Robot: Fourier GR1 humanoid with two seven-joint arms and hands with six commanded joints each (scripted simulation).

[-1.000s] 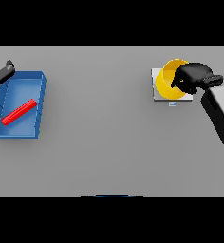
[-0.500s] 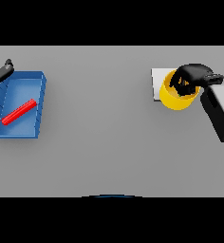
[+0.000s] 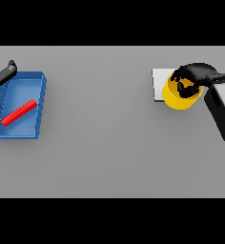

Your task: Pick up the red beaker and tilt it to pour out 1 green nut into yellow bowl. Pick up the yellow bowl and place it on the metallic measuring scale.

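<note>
- Yellow bowl (image 3: 180, 97): round, deep-walled, sits at the right side of the counter (image 3: 105, 143), overlapping the near right part of the scale (image 3: 159, 85), a pale flat square plate. Whether it rests fully on the plate or hangs just above it cannot be told.
- Handling, by judgement: stiff, smooth-walled, probably light; the rim is the natural place to hold, and a pinch there could slip if tilted.
- Right robot hand (image 3: 193, 76): fingers curled over the far rim of the bowl, reaching inside it; it has hold of the bowl.
- Contents: hidden by the fingers; no green nut can be made out.
- Red beaker (image 3: 18, 112): lies on its side, slantwise, in a blue tray (image 3: 38, 102) at the counter's left.
- Left robot hand (image 3: 4, 73): just beyond the tray's far left corner, holding nothing, fingers fairly straight.
- Writing, brands, labels: none readable anywhere.
</note>
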